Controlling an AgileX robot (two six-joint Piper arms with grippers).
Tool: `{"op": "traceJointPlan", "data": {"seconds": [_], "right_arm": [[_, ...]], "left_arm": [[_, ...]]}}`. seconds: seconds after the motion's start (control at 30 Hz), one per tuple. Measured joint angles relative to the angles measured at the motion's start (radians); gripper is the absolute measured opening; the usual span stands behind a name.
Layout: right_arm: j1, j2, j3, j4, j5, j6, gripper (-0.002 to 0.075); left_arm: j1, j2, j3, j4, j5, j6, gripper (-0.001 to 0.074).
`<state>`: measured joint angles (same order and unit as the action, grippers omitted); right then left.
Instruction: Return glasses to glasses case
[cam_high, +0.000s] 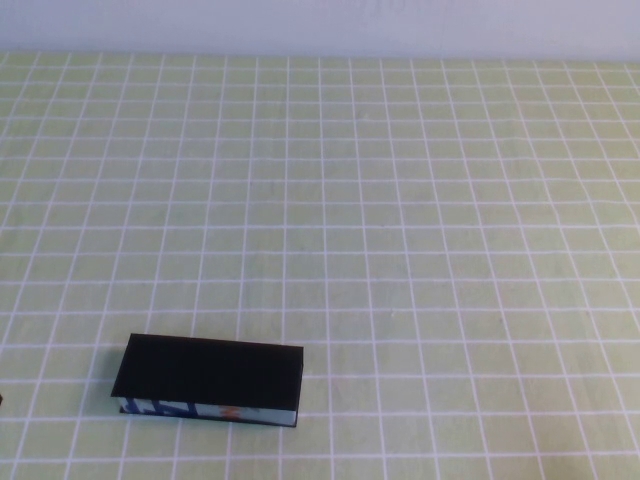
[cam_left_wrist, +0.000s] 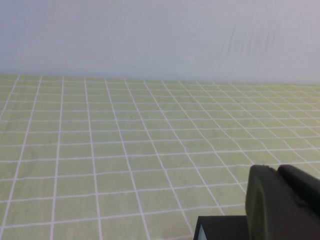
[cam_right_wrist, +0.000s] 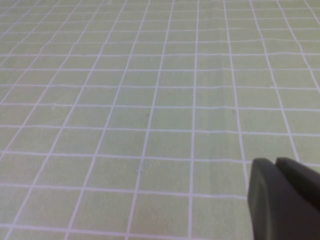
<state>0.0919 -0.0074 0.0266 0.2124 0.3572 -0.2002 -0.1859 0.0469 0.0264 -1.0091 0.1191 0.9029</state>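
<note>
The closed glasses case (cam_high: 208, 381) lies long axis crosswise just beyond the left gripper (cam_left_wrist: 282, 202); right gripper (cam_right_wrist: 285, 200) farther; both grippers' jaws shut, empty.

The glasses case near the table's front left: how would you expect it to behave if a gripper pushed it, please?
The glasses case lies flat, lid shut, so it should slide on the checked cloth rather than tip. Its boxy shape suggests stiffness. Neither gripper appears overhead.
</note>
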Motion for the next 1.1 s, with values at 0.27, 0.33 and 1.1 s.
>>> {"op": "traceJointPlan", "data": {"seconds": [0.27,0.33,1.1], "right_arm": [[0.0,0.0,0.0,0.0,0.001,0.0,-0.0011],[0.0,0.0,0.0,0.0,0.001,0.0,-0.0011],[0.0,-0.001,0.0,0.0,0.001,0.002,-0.0011]], "left_arm": [[0.0,0.0,0.0,0.0,0.0,0.0,-0.0004],[0.0,0.0,0.0,0.0,0.0,0.0,-0.0004],[0.0,-0.056,0.0,0.96,0.035,-0.866,-0.0004]]}}
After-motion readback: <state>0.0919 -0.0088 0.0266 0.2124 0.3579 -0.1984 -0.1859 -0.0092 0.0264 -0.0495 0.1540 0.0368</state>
